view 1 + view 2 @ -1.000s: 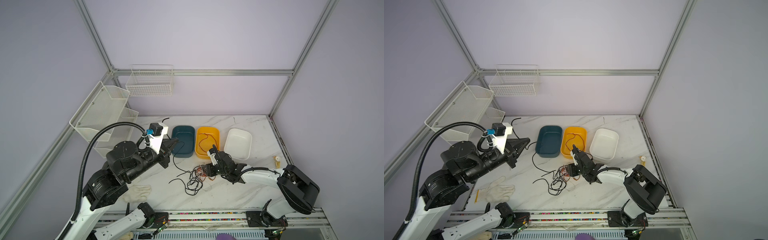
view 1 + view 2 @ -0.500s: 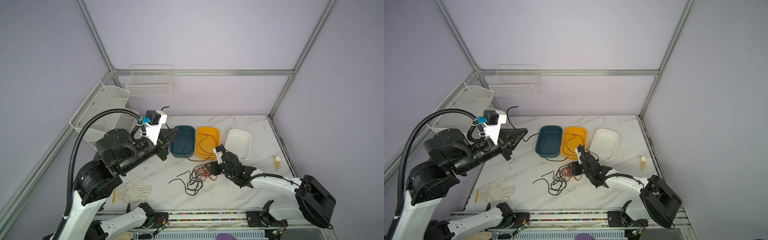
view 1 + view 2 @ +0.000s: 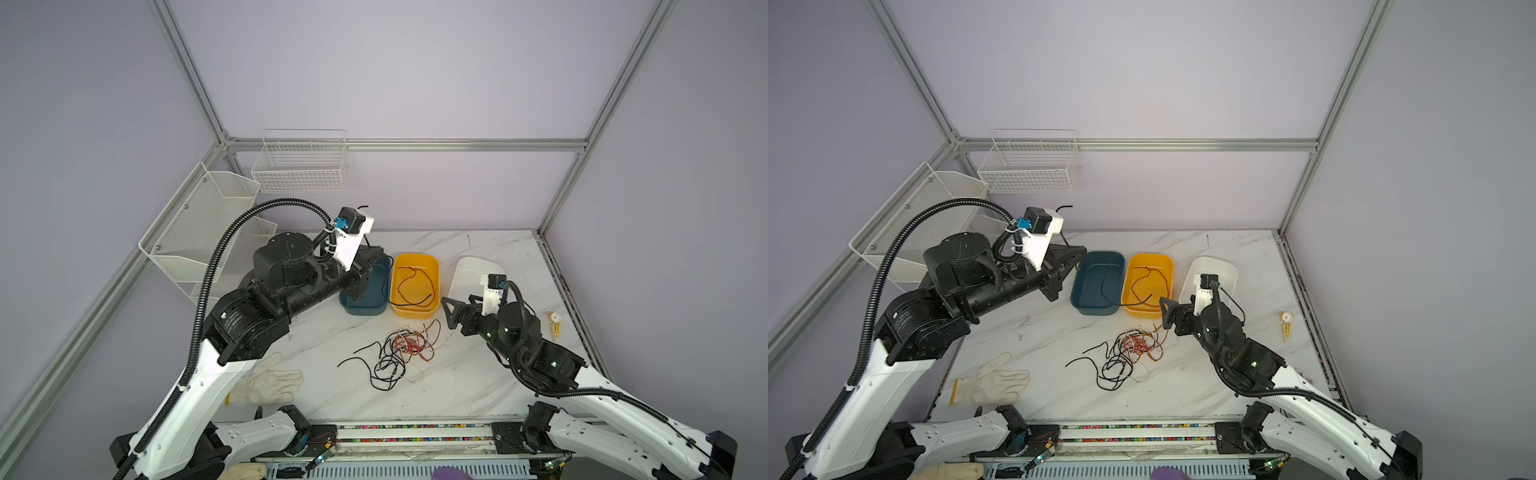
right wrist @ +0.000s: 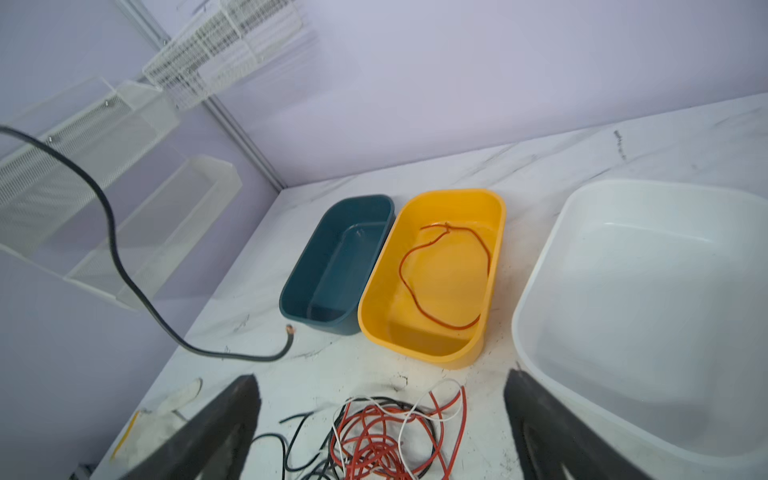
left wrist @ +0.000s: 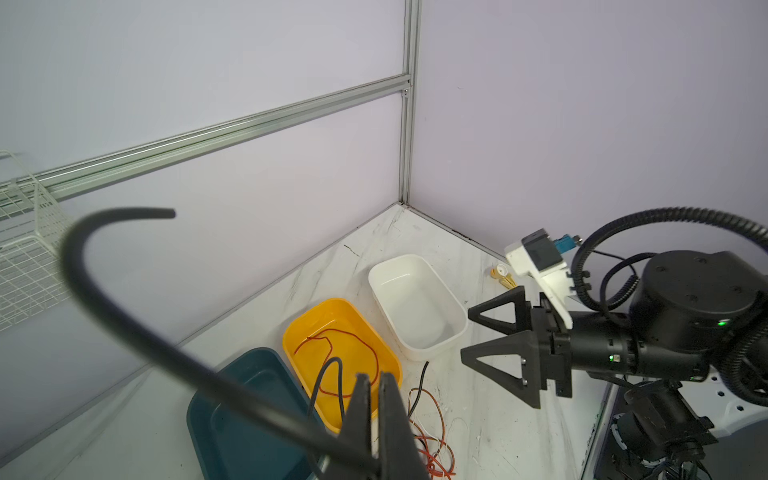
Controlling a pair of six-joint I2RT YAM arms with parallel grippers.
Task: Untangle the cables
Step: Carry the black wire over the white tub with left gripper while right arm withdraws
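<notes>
Your left gripper (image 5: 375,378) is clamped on a black cable (image 5: 141,213) and raised near the blue bin (image 3: 1094,309). One end of that cable arcs up past the wrist, and the rest hangs below the jaws toward the blue and yellow bins. You cannot tell whether its copper-tipped lower end touches anything. Your right gripper (image 5: 466,332) hovers with jaws spread wide and nothing between them, near the front corner of the white bin (image 4: 623,291) and to the right of the pile. On the marble table (image 3: 478,374) three bins stand side by side at the back: blue, yellow bin (image 4: 415,345), white, left to right in both top views. White wire baskets (image 3: 299,166) hang on the back-left frame. A work glove (image 3: 270,382) lies flat near the left front edge. The tangle of cables (image 3: 399,353), black, red-orange and white strands, lies on the table in front of the yellow bin, between the arms and apart from both grippers. One red cable (image 4: 402,270) lies looped inside the yellow bin. A small yellow item (image 3: 555,324) sits at the right table edge, too small to identify.
</notes>
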